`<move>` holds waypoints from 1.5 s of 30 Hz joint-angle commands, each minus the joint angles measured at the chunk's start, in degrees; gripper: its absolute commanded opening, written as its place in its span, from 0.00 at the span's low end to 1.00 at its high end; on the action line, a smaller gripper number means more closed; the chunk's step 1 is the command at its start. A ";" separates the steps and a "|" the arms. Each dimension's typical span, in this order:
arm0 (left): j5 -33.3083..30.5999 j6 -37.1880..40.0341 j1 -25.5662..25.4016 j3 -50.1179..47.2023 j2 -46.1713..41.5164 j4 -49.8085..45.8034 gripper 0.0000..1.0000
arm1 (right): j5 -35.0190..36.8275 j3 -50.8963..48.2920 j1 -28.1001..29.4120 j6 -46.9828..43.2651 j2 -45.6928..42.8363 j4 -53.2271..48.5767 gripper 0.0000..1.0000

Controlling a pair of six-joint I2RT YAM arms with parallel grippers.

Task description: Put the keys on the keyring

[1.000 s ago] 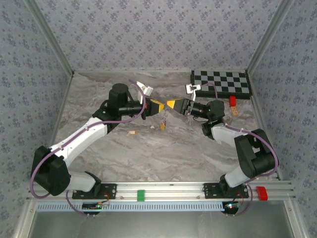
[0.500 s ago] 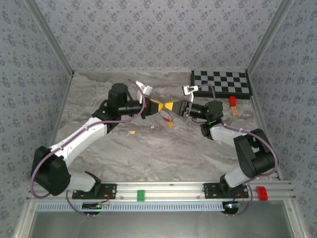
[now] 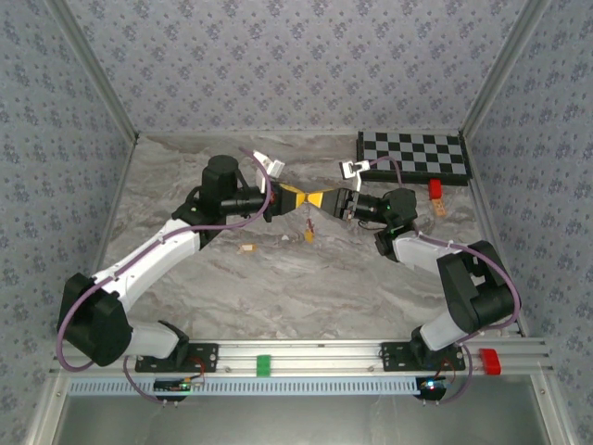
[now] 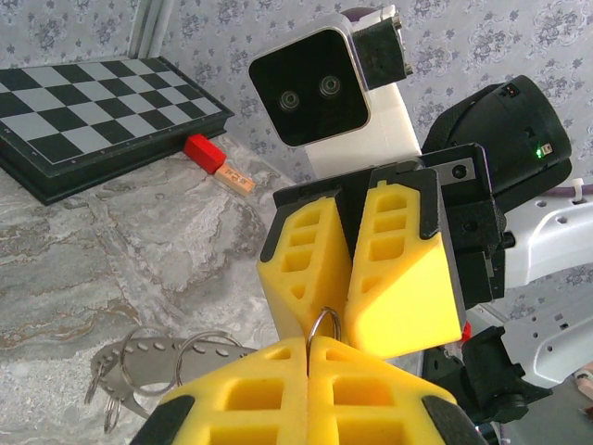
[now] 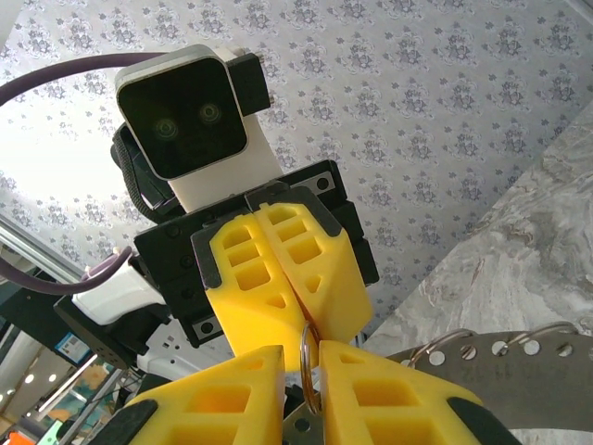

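Narrowed since earlier, right gripper joins left gripper, the latter pinching thin wire keyring over veined marble table, floral walls.

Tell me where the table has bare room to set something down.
Free: the near middle of the table, before the front rail; also the far left corner. Crowded: the centre, where left gripper and right gripper meet at the keyring; the far right, by chessboard and red block.

Floral-papered walls, marbled grey tabletop
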 commanded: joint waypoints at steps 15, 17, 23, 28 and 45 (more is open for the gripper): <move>0.22 1.15 0.39 -0.22 -0.79 1.35 0.00 | -0.37 1.08 0.02 1.44 -2.03 2.73 0.14; 0.34 1.09 0.39 -0.38 -0.79 1.44 0.00 | -0.28 1.09 -0.03 1.44 -1.96 2.76 0.09; 0.89 0.72 0.40 -0.41 -1.22 1.65 0.00 | -0.37 0.97 -0.35 1.10 -0.49 2.72 0.00; 1.18 0.54 0.42 -0.42 -1.71 1.55 0.00 | -0.29 0.76 -0.37 -0.83 0.53 1.44 0.00; 1.65 0.07 0.50 -0.51 -2.11 1.30 0.12 | 0.78 0.62 -0.19 -11.12 -2.88 -10.91 0.00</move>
